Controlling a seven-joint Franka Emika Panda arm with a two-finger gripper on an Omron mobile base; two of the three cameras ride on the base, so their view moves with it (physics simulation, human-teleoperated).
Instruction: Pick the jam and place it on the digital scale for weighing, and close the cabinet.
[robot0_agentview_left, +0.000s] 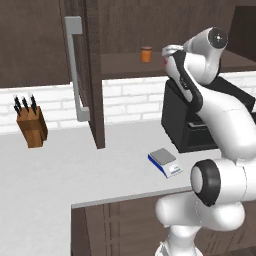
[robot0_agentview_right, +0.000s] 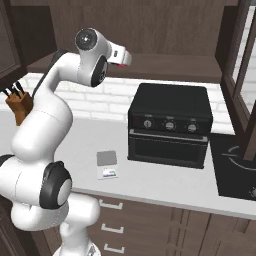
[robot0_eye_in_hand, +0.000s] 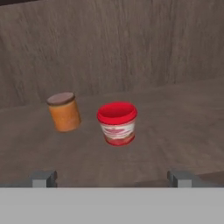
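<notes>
In the hand view the orange jar (robot0_eye_in_hand: 64, 112) stands left of centre on the cabinet shelf (robot0_eye_in_hand: 175, 118), and the jam (robot0_eye_in_hand: 117, 123) stands just beside it, ahead of the gap between the two fingertips (robot0_eye_in_hand: 43, 178), which stand wide apart with nothing between them. The jam is apart from both tips, with bare shelf on either side and the wooden back wall behind. The left base view shows the knife block (robot0_agentview_left: 31, 125) far left, the open cabinet door (robot0_agentview_left: 85, 70) with its grey bar handle, the orange jar on the shelf, and the digital scale (robot0_agentview_left: 165, 162) on the counter below. The right base view adds the black oven (robot0_agentview_right: 170, 125) beside the scale and a cooktop (robot0_agentview_right: 237, 170) at the right edge.
</notes>
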